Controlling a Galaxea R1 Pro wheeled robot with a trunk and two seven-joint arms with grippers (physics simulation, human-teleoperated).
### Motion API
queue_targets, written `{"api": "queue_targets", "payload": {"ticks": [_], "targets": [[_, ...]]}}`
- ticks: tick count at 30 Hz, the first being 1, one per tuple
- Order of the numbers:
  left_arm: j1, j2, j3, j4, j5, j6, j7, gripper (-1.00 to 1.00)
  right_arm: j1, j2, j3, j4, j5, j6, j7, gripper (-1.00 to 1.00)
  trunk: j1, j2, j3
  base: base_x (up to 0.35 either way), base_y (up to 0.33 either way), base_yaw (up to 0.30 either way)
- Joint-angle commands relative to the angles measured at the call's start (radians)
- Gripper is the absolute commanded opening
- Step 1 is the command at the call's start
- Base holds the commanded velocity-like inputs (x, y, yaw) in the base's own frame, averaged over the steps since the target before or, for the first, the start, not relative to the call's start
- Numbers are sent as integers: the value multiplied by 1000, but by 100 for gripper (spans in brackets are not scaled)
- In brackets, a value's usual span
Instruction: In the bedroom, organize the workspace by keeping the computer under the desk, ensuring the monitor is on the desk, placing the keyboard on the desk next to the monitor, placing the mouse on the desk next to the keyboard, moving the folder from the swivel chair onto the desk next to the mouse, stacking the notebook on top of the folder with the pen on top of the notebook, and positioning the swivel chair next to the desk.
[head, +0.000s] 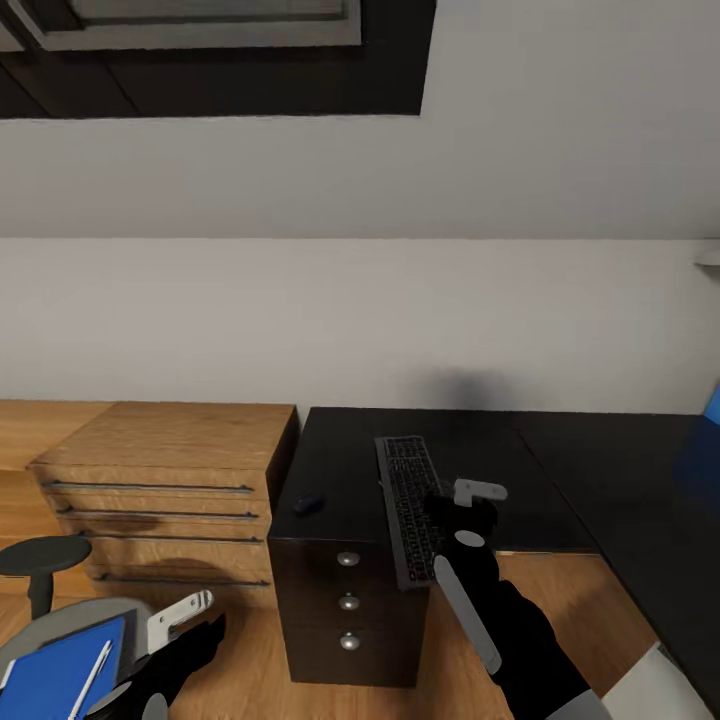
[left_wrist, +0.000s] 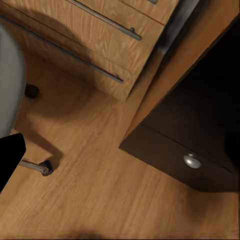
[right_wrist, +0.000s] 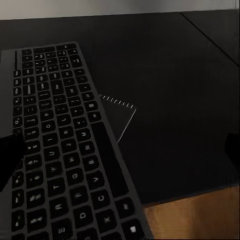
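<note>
The slim long keyboard with dark grey keys in a silvery frame (head: 408, 507) lies lengthwise on the glossy black L-shaped desk (head: 560, 470), its near end jutting past the front edge above the column of three drawers with round silver knobs (head: 348, 601). In the right wrist view the rows of pale-lettered keys (right_wrist: 65, 145) run close under the camera, and a faint pale-edged outline of a thin rectangle (right_wrist: 120, 112) shows on the dark desktop just beside the keyboard; it may be the notebook, though the picture is too dim to be sure. The right gripper (head: 462, 505), black with a white bracket on top, sits right at the keyboard's right edge near its near end, its fingers spread apart, with dark finger shapes showing at both sides of the wrist picture; whether they touch the frame cannot be told. A small dark rounded oval mouse (head: 307, 502) rests on the desk's left corner, apart from the keyboard. To the left of the desk stands a low light-wood dresser with long metal handles (head: 160, 500). At the lower left corner, the swivel chair's grey seat (head: 45, 635) carries a flat bright blue folder (head: 60, 675) with a thin white-silver pen (head: 92, 675) lying on it. The left gripper (head: 185, 612) hangs low beside the chair over the wood floor (left_wrist: 90, 190), its black fingers apart
</note>
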Motion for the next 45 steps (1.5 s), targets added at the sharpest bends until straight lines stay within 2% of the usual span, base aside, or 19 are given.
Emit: {"api": "queue_targets", "payload": {"ticks": [1, 14, 20, 24, 26, 27, 29, 34, 35, 41, 42, 43, 45], "targets": [[0, 0, 0, -2, 11, 4, 7, 100, -1, 0, 2, -1, -7, 4, -8, 100, -1, -1, -1, -332, 0, -179], [0, 0, 0, -2, 11, 4, 7, 100, -1, 0, 2, 1, -7, 5, -7, 100, -1, -1, 0, -330, 0, -41], [0, 0, 0, -5, 12, 4, 7, 100, 0, -30, 1, 27, -12, -8, -2, 100, -1, -1, 0, -63, 0, 0], [0, 0, 1, -9, 14, 4, 7, 100, 0, -43, 0, 28, -52, -19, -1, 100, -1, -1, 0, -11, 0, 0], [0, 0, 1, -11, 15, 4, 7, 100, 0, -51, -1, 28, -83, -24, 0, 100, -1, -1, 0, -6, 0, 0], [0, 0, 0, -11, 15, 4, 7, 100, 0, -63, -1, 27, -121, -32, 2, 100, -1, -1, 0, -3, 0, 0], [0, 0, -1, -12, 15, 4, 7, 100, 0, -79, -1, 26, -166, -46, 5, 100, -1, -1, 0, -2, 0, 0], [0, 0, -7, -13, 15, 3, 7, 100, 1, -128, 0, 25, -300, -102, 28, 100, 19, -36, -16, -1, 0, 0], [0, 0, -15, -14, 15, 2, 7, 100, 4, -148, 0, 24, -359, -125, 48, 100, 22, -43, -19, 0, 0, 0], [0, 0, -52, -14, 15, 0, 8, 100, 23, -198, 0, 28, -532, -173, 163, 100, 45, -85, -38, 0, 0, 0], [0, 0, -55, -14, 15, 0, 8, 100, 27, -205, -1, 29, -557, -179, 189, 100, 49, -92, -41, 0, 0, 0], [0, 0, -61, -14, 15, -1, 8, 100, 37, -220, -1, 31, -603, -189, 243, 100, 53, -99, -44, 0, 0, 0], [0, 0, -64, -13, 14, -1, 8, 100, 48, -236, -1, 32, -642, -200, 297, 100, 61, -113, -50, 0, 0, 0]]}}
